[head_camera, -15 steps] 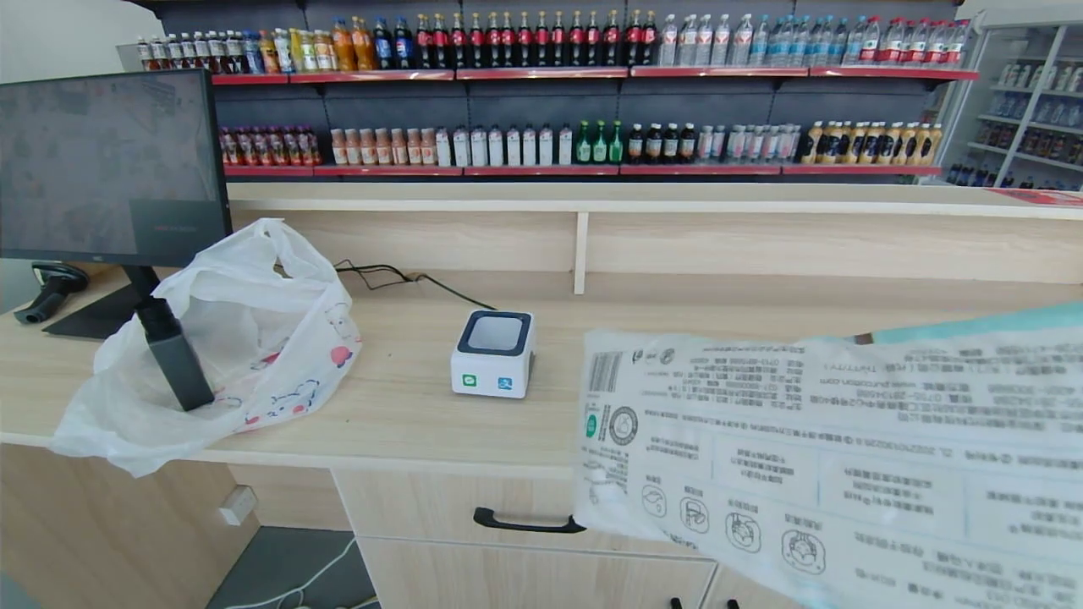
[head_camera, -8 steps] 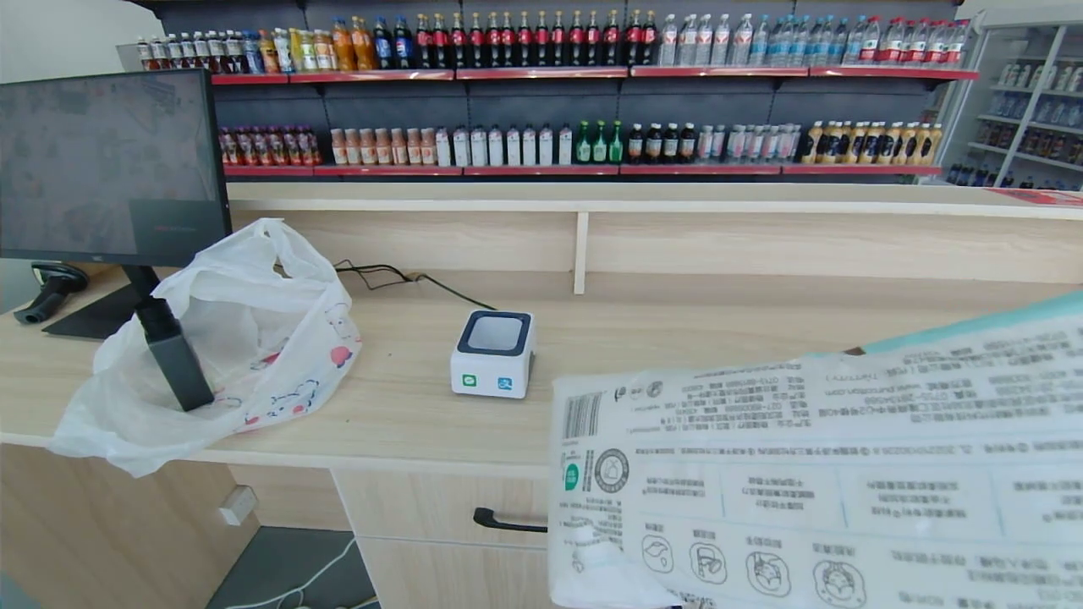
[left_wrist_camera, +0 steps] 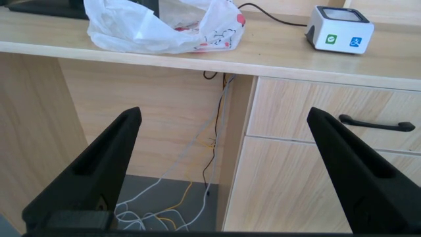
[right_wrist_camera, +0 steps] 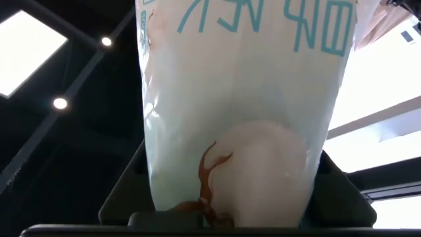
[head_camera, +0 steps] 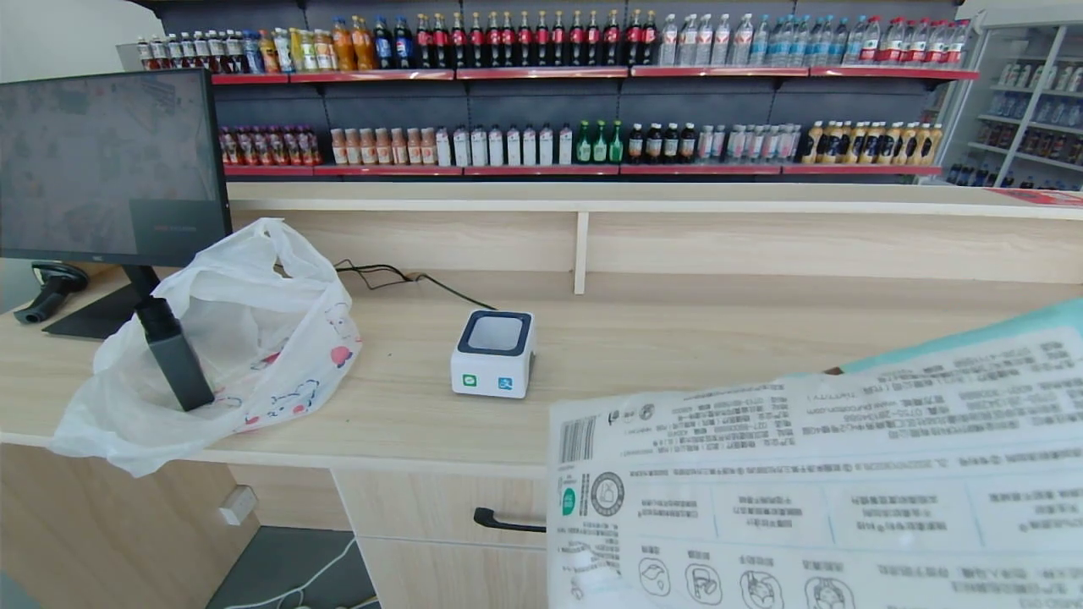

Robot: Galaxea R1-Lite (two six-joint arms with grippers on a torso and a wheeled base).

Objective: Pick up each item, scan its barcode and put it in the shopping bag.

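Note:
A large white packet (head_camera: 812, 491) with teal edging, a barcode and dense print is held up close in front of the head camera at the lower right, above the counter's front edge. In the right wrist view, my right gripper (right_wrist_camera: 230, 174) is shut on the packet (right_wrist_camera: 243, 99), which points up toward the ceiling. The small white scanner (head_camera: 493, 353) sits at mid-counter, to the packet's left. The white shopping bag (head_camera: 245, 338) lies open at the counter's left. My left gripper (left_wrist_camera: 223, 115) is open and empty, low in front of the counter, below the bag (left_wrist_camera: 164, 26) and scanner (left_wrist_camera: 340, 29).
A monitor (head_camera: 110, 165) and a handheld scanner (head_camera: 51, 288) stand at the far left. A dark post (head_camera: 173, 355) rises in the bag's mouth. A cable (head_camera: 406, 279) runs behind the scanner. Beyond a raised ledge (head_camera: 592, 203) are bottle shelves. A drawer handle (head_camera: 508, 522) sits below the counter.
The packet in my right gripper has shifted left and lower, its left edge now nearer the scanner. The bag, the scanner and the left arm have stayed put.

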